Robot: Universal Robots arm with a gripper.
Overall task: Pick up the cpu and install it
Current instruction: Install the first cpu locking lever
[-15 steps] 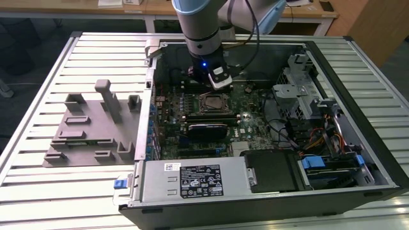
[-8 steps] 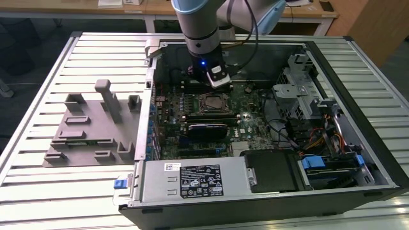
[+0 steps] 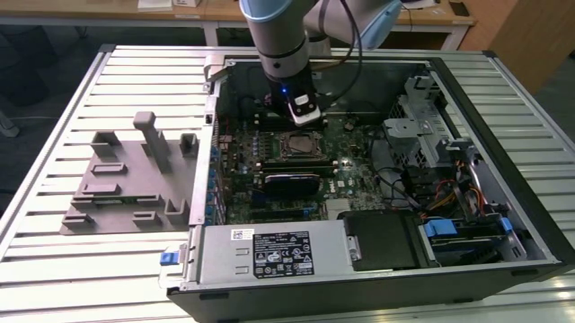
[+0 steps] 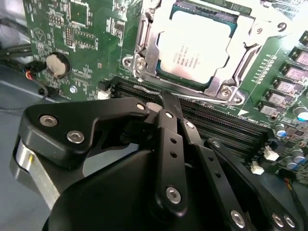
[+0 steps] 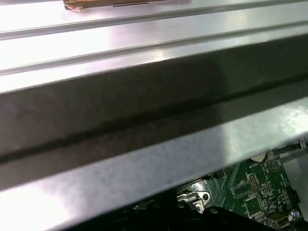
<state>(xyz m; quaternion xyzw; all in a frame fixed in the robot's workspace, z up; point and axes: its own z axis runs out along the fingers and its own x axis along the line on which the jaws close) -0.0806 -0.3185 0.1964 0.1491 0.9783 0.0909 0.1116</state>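
In mobo socket: cpu (image 4: 195,45) | claw (image 4: 166,103) just beside, apart | pinched narrow, empty

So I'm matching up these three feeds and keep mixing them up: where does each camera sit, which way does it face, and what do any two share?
Exterior view: off the arm, above, looking down on the open computer case and grey plate; the arm's gripper shows.
Second wrist view: on the arm, facing the motherboard; gripper linkage in front, the cpu seated in its socket beyond.
First wrist view: on the arm, facing the case wall, motherboard corner below.
Shared: exterior and second wrist views both show the cpu.
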